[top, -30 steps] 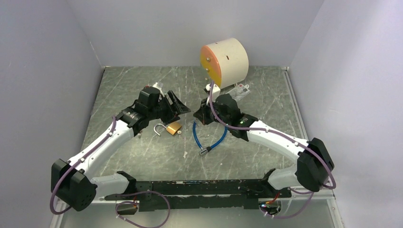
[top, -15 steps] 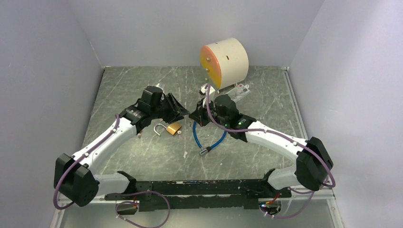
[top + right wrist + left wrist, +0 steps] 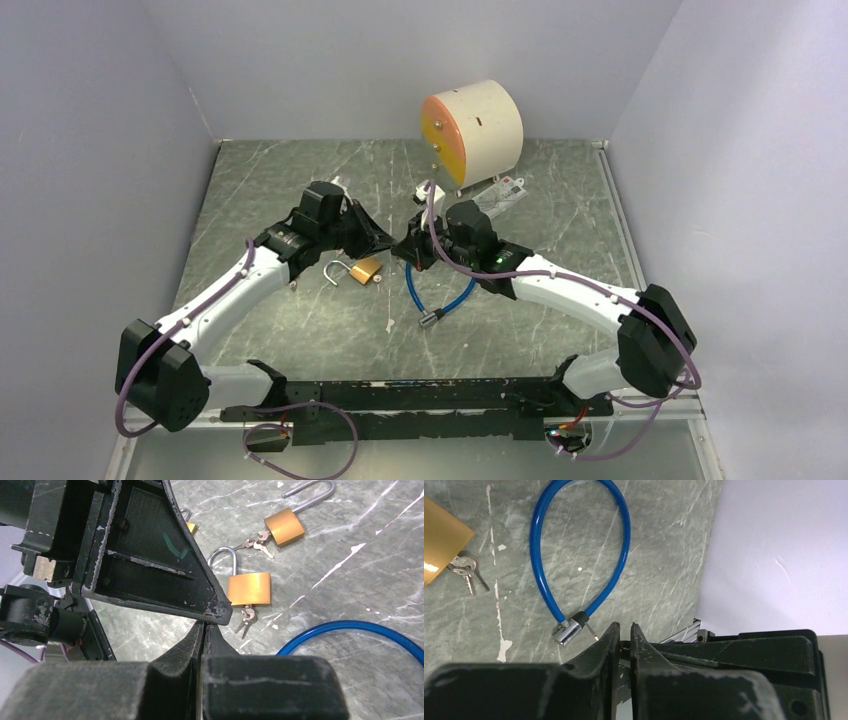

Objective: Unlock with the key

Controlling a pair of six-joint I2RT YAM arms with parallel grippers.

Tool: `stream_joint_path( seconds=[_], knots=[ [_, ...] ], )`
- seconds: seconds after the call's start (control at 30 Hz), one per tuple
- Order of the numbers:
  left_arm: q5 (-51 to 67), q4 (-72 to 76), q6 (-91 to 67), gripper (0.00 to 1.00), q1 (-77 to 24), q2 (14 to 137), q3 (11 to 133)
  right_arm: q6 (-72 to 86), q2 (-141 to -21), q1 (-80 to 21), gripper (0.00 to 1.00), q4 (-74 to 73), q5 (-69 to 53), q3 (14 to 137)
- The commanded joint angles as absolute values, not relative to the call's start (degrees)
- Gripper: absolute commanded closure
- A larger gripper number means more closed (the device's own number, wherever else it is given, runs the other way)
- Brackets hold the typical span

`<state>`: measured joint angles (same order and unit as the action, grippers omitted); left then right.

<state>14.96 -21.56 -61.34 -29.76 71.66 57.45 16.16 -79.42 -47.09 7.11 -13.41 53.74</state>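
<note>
Judging from how things lie, I am between grasps in the unlocking. The brass padlock just ahead of my right jaws lies flat on the worktop. Its key bunch sits at the keyway end and one shackle leg is clear of the body, so I take it as already open. A second padlock beyond it looks the same. The blue cable lock lies just to the right of them as a closed loop, its metal end joined up; that, I reckon, is what remains. I see no key for it. The next move calls for a key lined up with that barrel while the other jaws pin it, since it will likely slide when twisted.

My right jaws are pressed fully together on nothing I can see. My left ones show only a thin slit, and I cannot tell whether anything sits in it. Both arms reach inward, elbows out, the two tips almost touching above the worktop between padlock and cable.
</note>
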Motion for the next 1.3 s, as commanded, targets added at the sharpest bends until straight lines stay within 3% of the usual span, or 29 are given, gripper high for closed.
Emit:
stream_joint_path(
  seconds=[0.0, 0.1, 0.13, 0.27, 0.33, 0.4, 0.63, 1.03, 1.13, 1.27],
  knots=[
    [16.3, -19.5, -59.3, 0.94, -29.7, 70.4, 57.8, 17.7, -79.6, -47.2, 1.00, 10.2, -13.0, 57.2],
    [16.4, -19.7, -57.1, 0.97, -29.7, 69.9, 58.4, 19.5, -80.2, -47.1, 1.00, 8.7, -12.9, 58.5],
    [16.6, -19.0, -56.1, 0.97, -29.7, 69.4, 58.7, 20.2, -80.1, -47.0, 0.95, 8.0, -12.6, 58.9],
    [19.1, -14.1, -49.5, 0.98, -29.7, 67.0, 59.2, 21.1, -77.5, -46.4, 0.45, 7.9, -15.2, 58.8],
    [21.5, -12.2, -44.6, 0.98, -29.7, 65.7, 59.9, 22.3, -74.9, -45.5, 0.30, 8.8, -19.6, 58.3],
    [24.0, -11.3, -39.7, 0.97, -29.7, 64.4, 61.0, 25.4, -72.5, -43.5, 0.24, 10.6, -24.6, 57.4],
    [38.0, -4.1, -30.7, 0.97, -29.6, 60.0, 64.0, 43.7, -64.5, -32.8, 0.20, 29.5, -38.1, 51.6],
    [43.6, 9.2, -43.0, 0.97, -29.6, 61.0, 65.2, 46.8, -63.9, -32.6, 0.22, 32.6, -43.4, 55.0],
    [45.2, 10.7, -44.5, 0.97, -29.6, 61.3, 65.0, 48.0, -64.4, -32.6, 0.33, 33.5, -45.0, 55.0],
    [45.7, 12.5, -45.8, 0.97, -29.6, 61.3, 64.1, 50.2, -65.5, -32.8, 0.61, 35.6, -46.3, 55.5]
  ],
)
